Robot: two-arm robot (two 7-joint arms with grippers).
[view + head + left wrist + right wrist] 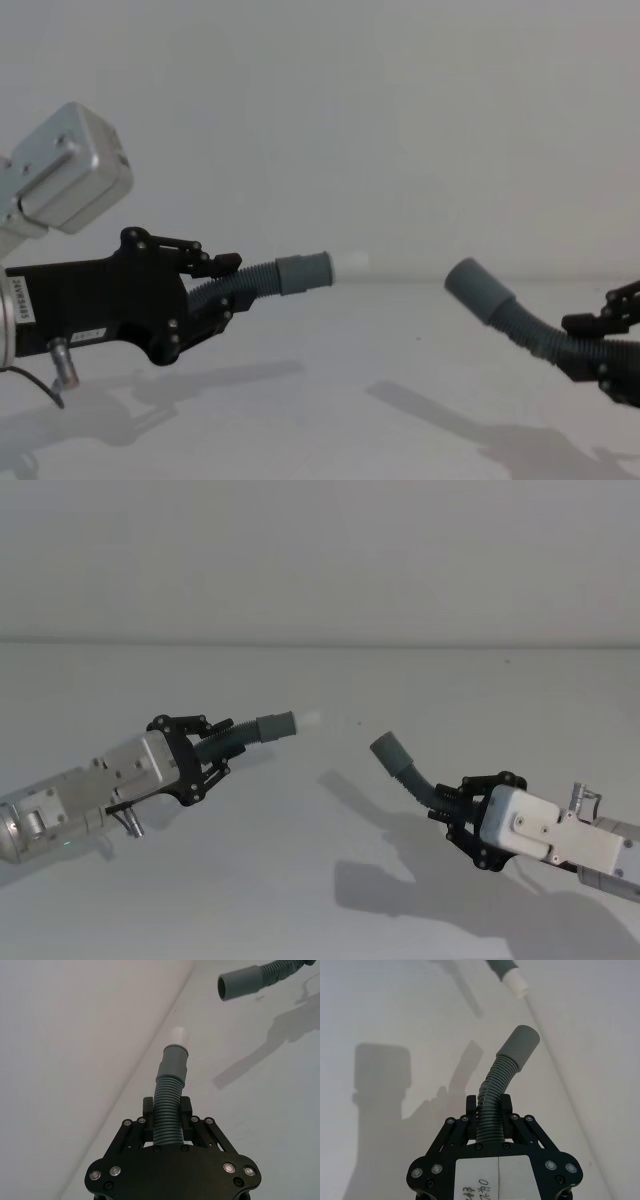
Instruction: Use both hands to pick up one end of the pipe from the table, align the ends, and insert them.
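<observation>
Left tool (222,746) and right tool (442,804) each clamp 1 hose piece (245,735), cuffs (277,724) apart.

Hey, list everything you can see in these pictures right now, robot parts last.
Hoses: two, dark grey, ribbed; left hose and right hose, both held off the table.
Cuffs: two, mid-grey; left cuff and right cuff, facing each other with a gap between.
Tip: one, whitish, on the left cuff.
Table: one, white, below.
Wall: one, pale grey, behind.
Claws: two, black; left claw shut on left hose, right claw shut on right hose.
</observation>
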